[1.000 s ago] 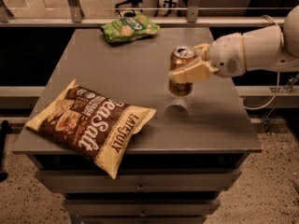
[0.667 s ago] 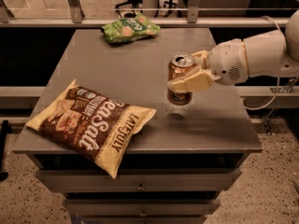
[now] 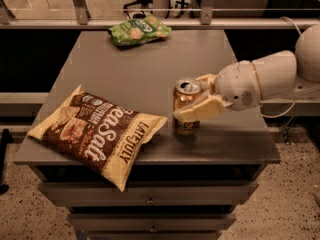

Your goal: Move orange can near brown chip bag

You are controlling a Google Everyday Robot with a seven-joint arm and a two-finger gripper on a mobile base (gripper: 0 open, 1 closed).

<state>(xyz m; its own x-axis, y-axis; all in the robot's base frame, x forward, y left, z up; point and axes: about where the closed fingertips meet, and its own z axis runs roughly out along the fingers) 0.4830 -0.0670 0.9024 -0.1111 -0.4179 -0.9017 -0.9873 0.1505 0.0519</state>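
Note:
The orange can point(image 3: 186, 100) stands upright near the front of the grey table point(image 3: 145, 64), its silver pull-tab top showing. My gripper point(image 3: 192, 104) reaches in from the right and is shut on the can, one cream finger across its front. The brown chip bag point(image 3: 97, 131) with "Sea Salt" and "Late July" lettering lies flat at the front left. The can is just right of the bag's nearest corner, with a small gap between them.
A smaller green bag point(image 3: 139, 30) lies at the table's back edge. My white arm point(image 3: 265, 79) stretches over the table's right side. Drawers point(image 3: 150, 201) sit under the tabletop. Metal rails and posts run behind the table.
My gripper has carried the can forward and to the left, lower toward the table, ending close to the brown chip bag's right corner.

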